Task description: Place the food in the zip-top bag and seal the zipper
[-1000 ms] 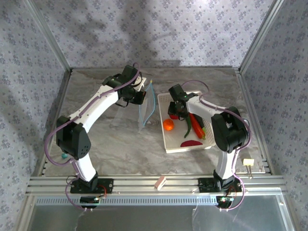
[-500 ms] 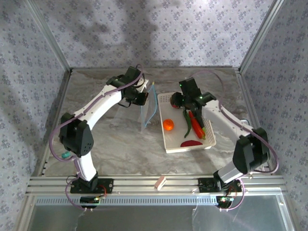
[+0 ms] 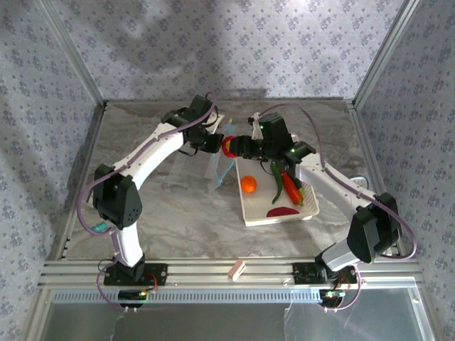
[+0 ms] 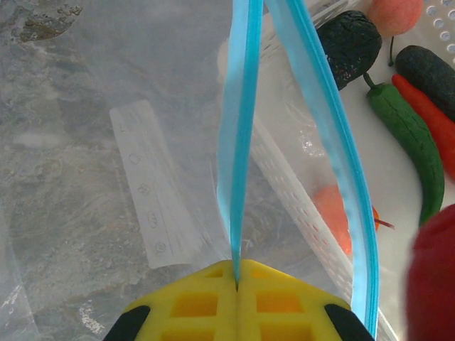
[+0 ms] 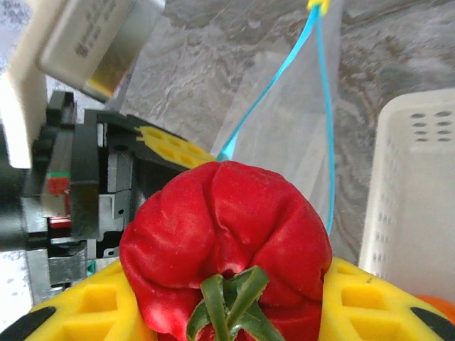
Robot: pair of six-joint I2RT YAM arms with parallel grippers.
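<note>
Top external, from 9 o'clock: left fingers (image 4: 199, 305) pinched tight on zipper (image 4: 238, 142), holding zip-top bag (image 3: 217, 170) upright and gaping above tabletop (image 3: 163, 213). At its 3 o'clock, right fingers (image 5: 355, 298) half-spread, clasping red tomato (image 5: 227, 234), poised for dropping in. Remaining food (image 3: 284, 186) in white basket (image 3: 249, 213), 4 o'clock.

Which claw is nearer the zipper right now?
Left. The left claw is shut on one side of the zipper, right at the bag mouth. The right claw holds the tomato close beside the open mouth.
</note>
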